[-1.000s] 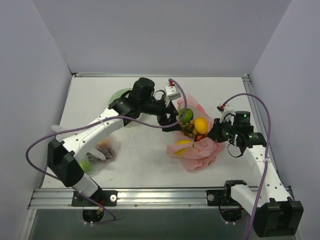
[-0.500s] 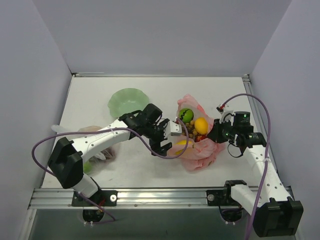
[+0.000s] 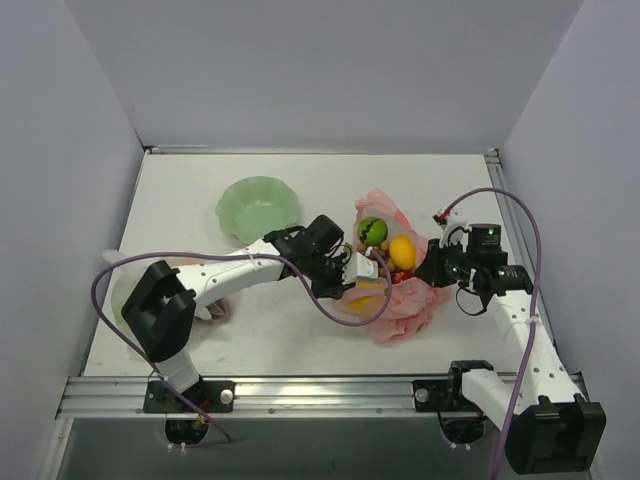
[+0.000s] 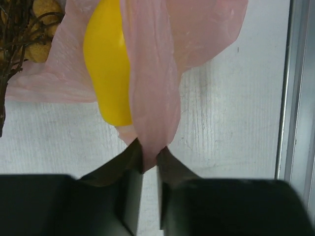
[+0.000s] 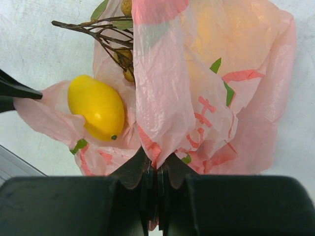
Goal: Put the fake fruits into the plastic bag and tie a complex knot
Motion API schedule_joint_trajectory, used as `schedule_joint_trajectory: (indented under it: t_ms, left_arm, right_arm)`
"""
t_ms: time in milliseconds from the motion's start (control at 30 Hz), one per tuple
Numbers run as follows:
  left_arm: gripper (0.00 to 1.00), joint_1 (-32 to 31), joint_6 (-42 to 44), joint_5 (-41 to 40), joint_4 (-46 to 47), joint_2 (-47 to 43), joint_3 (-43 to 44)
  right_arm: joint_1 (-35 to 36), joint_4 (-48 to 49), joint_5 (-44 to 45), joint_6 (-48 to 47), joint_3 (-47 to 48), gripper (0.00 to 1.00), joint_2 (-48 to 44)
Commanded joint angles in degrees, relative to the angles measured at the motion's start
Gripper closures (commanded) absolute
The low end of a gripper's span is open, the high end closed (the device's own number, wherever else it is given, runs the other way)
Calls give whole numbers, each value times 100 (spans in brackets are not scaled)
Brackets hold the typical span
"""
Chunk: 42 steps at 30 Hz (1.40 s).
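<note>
The thin translucent pink plastic bag (image 3: 402, 308) lies right of centre in the overhead view. It holds a green round fruit (image 3: 371, 230), an orange citrus (image 3: 402, 251) and a yellow lemon (image 5: 96, 106). The left gripper (image 4: 147, 158) pinches a fold at the bag's left edge, and the right gripper (image 5: 157, 167) is clamped on its right edge.

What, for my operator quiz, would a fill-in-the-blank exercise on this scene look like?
The left gripper pinches a fold of the thin pink plastic bag beside a smooth ___ lemon-shaped fruit. The right gripper is ___ on the same bag. The pale green scalloped bowl stands on the ___ arm's side of the bag.
Missing: yellow; shut; left.
</note>
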Motion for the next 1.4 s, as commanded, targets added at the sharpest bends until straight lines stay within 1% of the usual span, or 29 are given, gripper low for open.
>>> schedule_joint_trajectory:
  t_ms: [0, 33, 67, 100, 267, 400, 433, 467, 567, 600, 633, 667, 700, 733, 767, 800, 867, 967, 1000, 1033, 1133, 1200, 1267, 1300, 1333, 1367]
  left_arm:
    - [79, -13, 209, -215, -362, -162, 587]
    - [85, -22, 270, -338, -450, -232, 676]
    - [96, -13, 323, -383, -625, -407, 764]
    - [100, -22, 402, -400, -723, -513, 947]
    - [100, -92, 1201, -462, -1215, -1198, 1406]
    - [100, -355, 2122, -717, -1426, -1559, 1433]
    - [100, -382, 2256, -752, -1470, -1612, 1424]
    - [100, -417, 2379, -778, -1523, -1735, 1406]
    - [100, -513, 2792, -805, -1550, -2007, 1354]
    - [100, -531, 2993, -796, -1550, -2069, 1319]
    - [100, -558, 3100, -796, -1567, -2139, 1283]
    - [100, -610, 3205, -796, -1585, -2288, 1153]
    - [100, -637, 3415, -805, -1594, -2359, 1082]
    - [100, -672, 3487, -822, -1602, -2430, 1003]
    - [100, -742, 3548, -831, -1611, -2543, 941]
    - [100, -777, 3636, -831, -1603, -2571, 819]
    - [100, -830, 3681, -866, -1611, -2623, 730]
    - [100, -874, 3716, -796, -1603, -2606, 677]
    - [100, -883, 3733, -796, -1611, -2606, 668]
    - [100, -874, 3760, -779, -1611, -2589, 659]
    - [100, -865, 3856, -743, -1602, -2553, 624]
    - [100, -865, 3865, -674, -1611, -2527, 607]
    - [100, -857, 3883, -656, -1602, -2501, 580]
    - [100, -857, 3883, -612, -1594, -2501, 580]
    - [100, -848, 3874, -594, -1559, -2492, 563]
    - [100, -848, 3865, -585, -1550, -2492, 536]
  right_arm:
    - [-61, -188, -181, -96, -25, 100, -78]
    - [-62, -189, -198, -122, -16, 100, -78]
    - [-62, -224, -216, -131, -7, 100, -86]
    - [-62, -259, -251, -148, -16, 100, -104]
    - [-44, -382, -786, -193, -7, 100, -218]
    - [26, -408, -1120, -140, 19, 100, -332]
    - [26, -435, -1165, -140, 28, 99, -350]
    - [44, -452, -1209, -140, 45, 96, -385]
    - [35, -601, -1174, -254, 63, 80, -561]
    - [26, -732, -1052, -350, 63, 72, -657]
    - [9, -795, -955, -403, 81, 48, -701]
    - [-122, -839, -911, -438, 89, 38, -745]
    - [-193, -857, -823, -456, 177, 30, -815]
    - [-376, -857, -788, -500, 247, 17, -816]
    - [-595, -857, -761, -526, 335, 11, -790]
    - [-676, -796, -735, -544, 579, 8, -677]
    - [-721, -699, -647, -501, 914, 6, -439]
    - [-668, -339, -690, -395, 1600, 5, 184]
    - [-511, -208, -691, -412, 1775, 4, 551]
    - [-388, -198, -638, -438, 2186, 4, 738]
    - [157, -154, -418, -719, 2803, 3, 1424]
    - [386, -101, -427, -912, 3033, 2, 1870]
    - [746, -31, -410, -1088, 3278, 0, 2127]
    - [886, 48, -183, -1333, 3341, 0, 2363]
    - [1227, 101, -15, -1466, 3402, 0, 2487]
    - [1361, 206, 108, -1632, 3499, 0, 2724]
